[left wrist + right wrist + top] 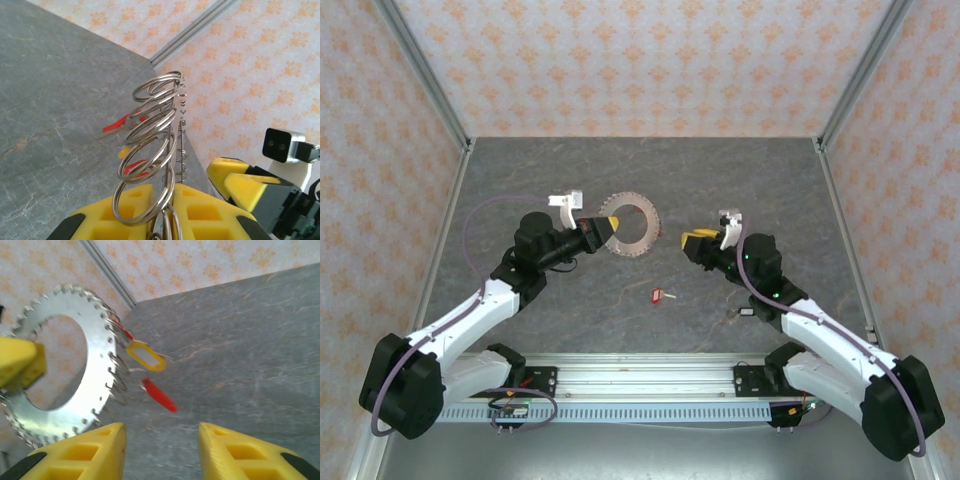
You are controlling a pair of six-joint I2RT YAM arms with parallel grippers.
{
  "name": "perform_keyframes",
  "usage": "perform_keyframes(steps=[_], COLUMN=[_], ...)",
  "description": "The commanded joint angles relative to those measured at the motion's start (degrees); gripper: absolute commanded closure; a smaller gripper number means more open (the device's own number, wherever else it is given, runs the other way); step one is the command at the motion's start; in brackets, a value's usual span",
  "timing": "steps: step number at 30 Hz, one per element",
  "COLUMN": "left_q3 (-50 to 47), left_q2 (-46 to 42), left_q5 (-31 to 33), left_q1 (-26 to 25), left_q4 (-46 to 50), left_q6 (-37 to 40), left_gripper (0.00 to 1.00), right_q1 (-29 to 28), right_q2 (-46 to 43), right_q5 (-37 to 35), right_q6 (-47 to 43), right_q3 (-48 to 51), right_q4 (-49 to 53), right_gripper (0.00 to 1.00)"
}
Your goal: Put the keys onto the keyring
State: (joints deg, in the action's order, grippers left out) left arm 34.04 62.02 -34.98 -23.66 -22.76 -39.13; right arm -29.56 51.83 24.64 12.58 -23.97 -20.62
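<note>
Right hand (161,440): yellow fingers spread, nothing between them, facing the keyring (97,360). Left hand (603,228): pinching the keyring by its rim, holding it above the tabletop (570,180). Keys: we count a yellow-tagged key (145,356) and two red-tagged keys (159,396) hanging from the keyring, and a loose key (658,295) lying between our arms. Handling, as we judge it: lower the right hand over the loose key and pinch the tag, not the blade. Room: open tabletop all round, walls well apart.
</note>
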Motion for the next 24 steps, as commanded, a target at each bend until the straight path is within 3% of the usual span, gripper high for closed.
perform_keyframes(steps=[1,6,12,24], left_q3=[2.06,3.97,6.09,8.13], left_q2=[-1.39,1.20,5.90,6.77], left_q5=[-5.28,-10.01,-14.48,-16.86], left_q1=[-0.71,-0.31,0.13,0.20], left_q4=[-7.09,-10.28,-14.81,-14.46], left_q6=[5.16,5.93,4.42,5.26], left_gripper=[1.00,1.00,1.00,1.00], right_q1=[-1.78,-7.94,-14.25,-17.65], right_q2=[-2.38,-4.49,-5.99,-5.76], right_q5=[-2.85,-2.12,-5.19,-7.94], right_q6=[-14.00,-31.24,-46.46,-53.45], right_q3=[0.99,6.49,11.35,13.41], right_q4=[-5.15,-11.36,-14.88,-24.55], right_gripper=[0.60,0.64,0.78,0.88])
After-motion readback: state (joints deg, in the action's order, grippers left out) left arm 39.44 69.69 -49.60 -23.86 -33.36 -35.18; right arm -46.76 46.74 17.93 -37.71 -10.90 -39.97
